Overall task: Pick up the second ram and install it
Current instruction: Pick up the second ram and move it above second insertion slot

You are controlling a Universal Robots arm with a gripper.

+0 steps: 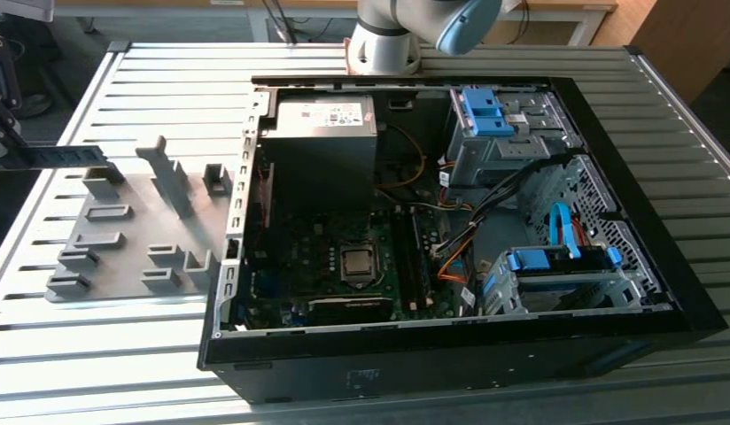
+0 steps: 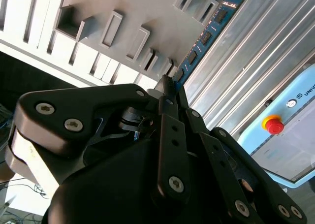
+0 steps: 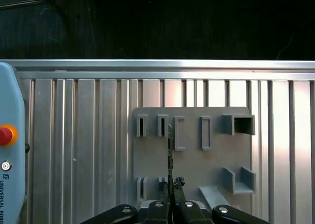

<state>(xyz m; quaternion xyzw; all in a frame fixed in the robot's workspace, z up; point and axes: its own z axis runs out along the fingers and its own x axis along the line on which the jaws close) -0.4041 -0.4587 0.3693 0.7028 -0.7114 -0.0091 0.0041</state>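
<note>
Holding: the long, flat blue circuit-board second ram [image 2: 204, 37], clamped at one end between the closed fingers of my black metal gripper [image 2: 168, 86]. I hold it off the table surface.
Second wrist view: its broad face, dark chips in a row, running out from the fingertips above the grey plastic fixture plate [image 2: 142, 7] with rectangular slots.
First wrist view: the strip edge-on, a thin dark line over that plate.
Exterior view: the strip held level near the plate's far end at the exterior view's left, well apart from the open black computer case [image 1: 460, 354], whose green motherboard [image 1: 288, 257] lies exposed.
Ribbed silver metal table [image 1: 128, 372] carries plate and case.
Both wrist views add a light-blue control pendant [image 2: 295, 115] with a round red button [image 2: 273, 124], off to one side of the plate.
</note>
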